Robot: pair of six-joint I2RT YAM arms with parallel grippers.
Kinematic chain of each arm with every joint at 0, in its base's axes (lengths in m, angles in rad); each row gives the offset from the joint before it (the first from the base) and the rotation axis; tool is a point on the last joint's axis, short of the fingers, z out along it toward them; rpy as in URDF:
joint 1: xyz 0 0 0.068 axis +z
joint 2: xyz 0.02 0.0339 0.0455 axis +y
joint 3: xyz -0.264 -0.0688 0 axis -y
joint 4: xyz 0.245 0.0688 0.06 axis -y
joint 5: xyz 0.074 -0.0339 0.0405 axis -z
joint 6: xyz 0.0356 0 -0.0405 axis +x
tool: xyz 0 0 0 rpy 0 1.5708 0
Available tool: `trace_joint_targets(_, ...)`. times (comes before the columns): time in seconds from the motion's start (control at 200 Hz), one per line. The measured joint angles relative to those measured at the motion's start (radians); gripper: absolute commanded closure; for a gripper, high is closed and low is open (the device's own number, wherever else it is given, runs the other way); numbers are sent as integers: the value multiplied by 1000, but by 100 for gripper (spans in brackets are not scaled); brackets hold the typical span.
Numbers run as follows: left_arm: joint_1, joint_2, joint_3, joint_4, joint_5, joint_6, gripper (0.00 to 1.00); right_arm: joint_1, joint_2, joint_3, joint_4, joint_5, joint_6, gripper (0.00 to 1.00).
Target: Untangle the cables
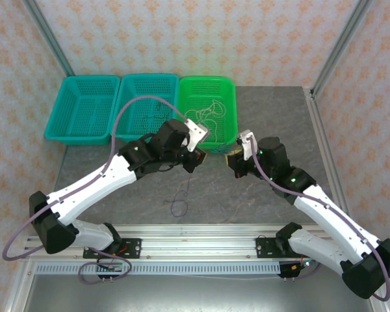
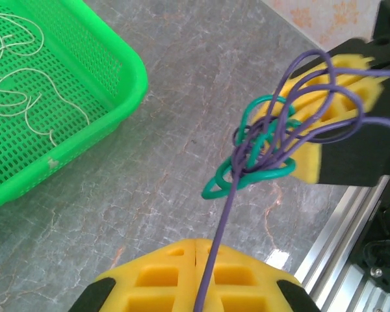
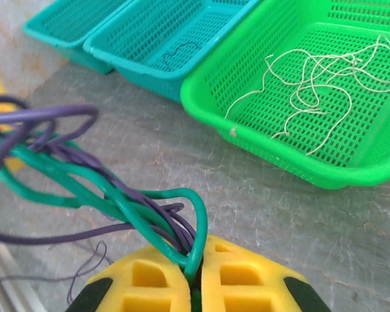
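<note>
- The left pincer (image 2: 199,260) is closed tight on a purple cable (image 2: 222,201), which runs up from between its yellow fingers into a knot.
- The right pincer (image 3: 196,263) is closed as well, its yellow fingers clamped on a green cable (image 3: 110,195) that loops over and in among the purple strands.
- The knot of green loops and purple strands hangs in the air between the two pincers, which face each other above the table (image 1: 266,123), just in front of the green basket (image 1: 208,78).
- The green basket sits at the table's far edge, to the right of two teal baskets (image 1: 91,78); a whitish cable (image 1: 211,110) lies loose inside it.
- The middle teal basket (image 1: 149,77) holds a short dark cable (image 3: 181,51).
- A thin dark cable (image 1: 180,198) lies in a loop on the bare table, near the middle of the near edge.
</note>
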Motion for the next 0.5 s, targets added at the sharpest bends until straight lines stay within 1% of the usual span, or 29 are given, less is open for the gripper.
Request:
trace_joint_targets(0.09,22,-50,-19,3,-24,-47,100,-12,19,-100,47,105,117,85)
trace_joint_targets(0.22,31,-116,-38,6,-31,-109,100,-14,70,-249,80,219,291,88)
trace_joint_targets(0.285,29,-124,-50,4,-35,-132,100,-15,63,-281,84,268,354,88)
trace_joint_targets(0.37,30,-124,-64,-9,-70,-161,100,-26,27,-302,90,323,424,87)
trace_joint_targets(0.5,52,-127,-64,-35,-131,-233,100,-120,-53,-307,97,338,524,87)
